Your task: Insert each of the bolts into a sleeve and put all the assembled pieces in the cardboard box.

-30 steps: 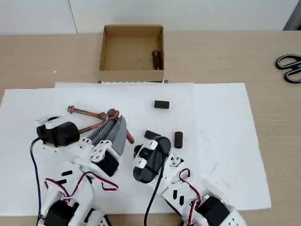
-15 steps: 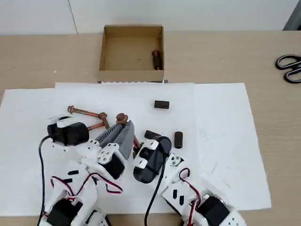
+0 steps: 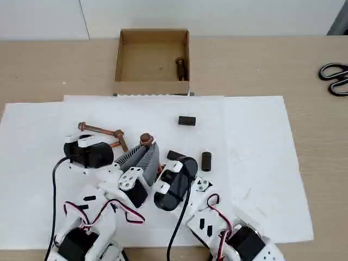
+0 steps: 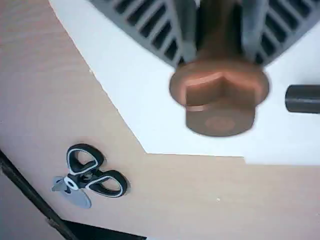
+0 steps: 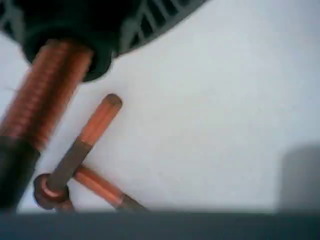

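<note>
My left gripper is shut on a copper bolt, whose hex head sticks out between the grey fingers. Just to its right, my right gripper is shut on a black sleeve. The bolt's threaded end enters that sleeve. Three loose bolts lie together on the white paper, left of the grippers. Three loose black sleeves lie to the right. The cardboard box at the back holds one assembled piece.
A white paper sheet covers the near table. Scissors lie at the far right edge on bare wood. The two arms stand close together at the front, their cables trailing below.
My left gripper has carried the bolt to the right and slightly nearer, up to the right gripper's sleeve. The right arm has stayed put.
</note>
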Robot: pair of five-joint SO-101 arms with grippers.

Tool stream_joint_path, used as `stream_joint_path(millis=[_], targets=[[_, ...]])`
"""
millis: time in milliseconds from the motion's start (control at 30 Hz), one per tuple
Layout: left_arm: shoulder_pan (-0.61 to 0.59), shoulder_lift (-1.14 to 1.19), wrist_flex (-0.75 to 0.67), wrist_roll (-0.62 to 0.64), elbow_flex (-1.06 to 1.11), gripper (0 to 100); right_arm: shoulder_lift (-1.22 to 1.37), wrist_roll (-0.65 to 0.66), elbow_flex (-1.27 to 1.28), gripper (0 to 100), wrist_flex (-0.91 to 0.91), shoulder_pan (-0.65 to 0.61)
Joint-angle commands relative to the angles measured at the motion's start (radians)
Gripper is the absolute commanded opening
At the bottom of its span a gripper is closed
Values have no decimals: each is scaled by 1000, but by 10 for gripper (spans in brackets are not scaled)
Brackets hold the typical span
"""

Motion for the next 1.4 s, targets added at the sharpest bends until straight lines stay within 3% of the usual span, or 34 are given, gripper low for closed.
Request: stream_joint_path(millis=[0,167,467,1100,1367], targets=[[8,-5,25,-8,-5,5,-8,-2,-71,2,-33,-2],[8,-8,143,-92,-22,5,-8,23,-74,2,-31,-1],[8,-8,275,-100,-74,5,-8,21,-72,2,-33,-1],[101,-5,353,-117,15,5,-8,23,-69,2,-62,-1],[98,-8,345,-235,64,11,-8,23,-69,2,-59,-1]])
